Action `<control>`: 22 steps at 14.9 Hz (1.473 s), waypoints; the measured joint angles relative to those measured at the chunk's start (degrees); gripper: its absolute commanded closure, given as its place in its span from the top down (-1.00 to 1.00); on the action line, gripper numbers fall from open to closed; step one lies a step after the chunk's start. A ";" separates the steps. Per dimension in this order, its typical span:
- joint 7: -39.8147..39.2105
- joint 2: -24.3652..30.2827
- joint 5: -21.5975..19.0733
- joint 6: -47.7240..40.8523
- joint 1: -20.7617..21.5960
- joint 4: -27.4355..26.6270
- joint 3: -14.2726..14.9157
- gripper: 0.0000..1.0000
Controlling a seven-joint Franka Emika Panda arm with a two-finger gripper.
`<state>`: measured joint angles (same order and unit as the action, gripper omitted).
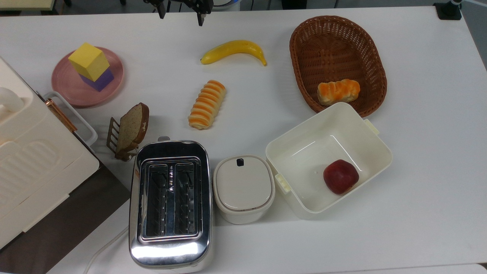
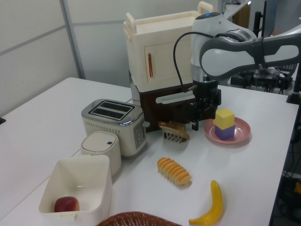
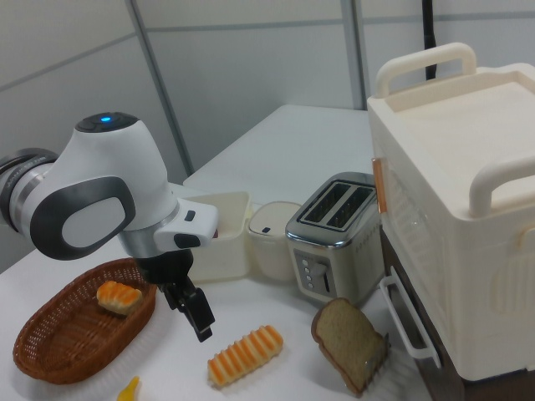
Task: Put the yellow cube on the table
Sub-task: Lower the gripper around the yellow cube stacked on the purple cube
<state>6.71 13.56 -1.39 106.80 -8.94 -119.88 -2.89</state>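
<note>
While yellow cube (image 1: 88,61) tops purple cube (image 1: 99,79), claw (image 1: 181,14) hangs open.

Bare table (image 1: 159,80) lies between pink plate (image 1: 72,89) and banana (image 1: 233,50).

Pale grey wall panels (image 2: 33,52) with vertical metal seams are lining the room (seen in the left and right views). A desk with monitor and keyboard (image 2: 286,55) is standing beyond. Even lighting is falling throughout.
</note>
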 measured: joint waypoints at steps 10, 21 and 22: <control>1.40 -4.98 0.13 11.10 -3.76 -1.92 11.90 1.00; 1.33 -12.62 3.48 21.69 -13.47 0.52 13.27 1.00; 1.33 -14.40 4.06 22.42 -13.42 1.22 13.27 1.00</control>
<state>8.04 -0.85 2.67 129.22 -22.36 -118.66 10.37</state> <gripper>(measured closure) 0.000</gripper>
